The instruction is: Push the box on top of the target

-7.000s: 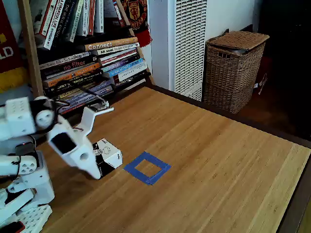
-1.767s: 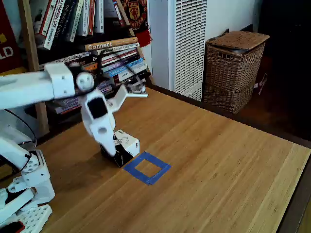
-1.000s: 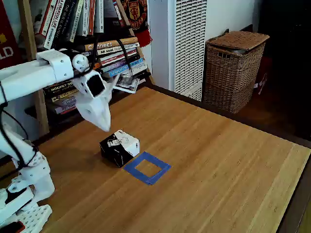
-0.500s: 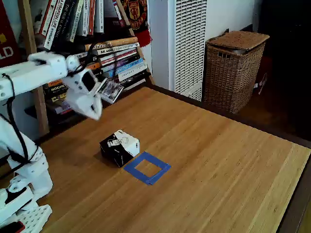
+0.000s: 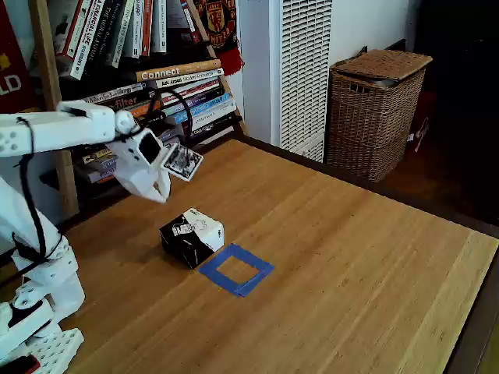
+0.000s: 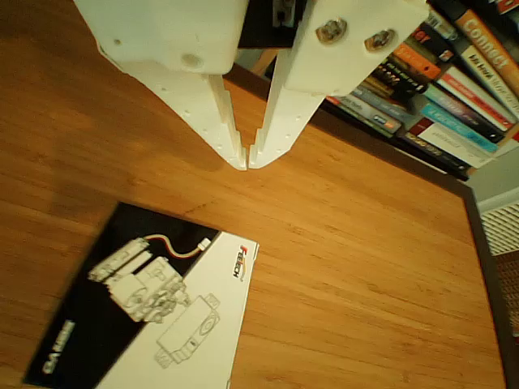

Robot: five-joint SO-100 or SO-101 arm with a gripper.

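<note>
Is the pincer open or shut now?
Shut. In the other view, the pincer hangs above the table with its fingertips meeting, and nothing is between them.

Small cardboard box point(image 5: 192, 238), its top split diagonally between black and white and bearing a line drawing, resting flat on the wood just beside the upper-left edge of the target point(image 5: 236, 269), a hollow blue-tape square with bare wood inside.

The arm point(image 5: 54, 131) is white plastic all over, with blocky segments and a round joint cap. Black cables point(image 5: 168, 101) loop over its wrist, and a printed black-and-white tag point(image 5: 184, 160) sits beside the gripper point(image 6: 246, 160), whose tapered white fingers point(image 6: 212, 109) show small holes and metal screws point(image 6: 328, 30)
</note>
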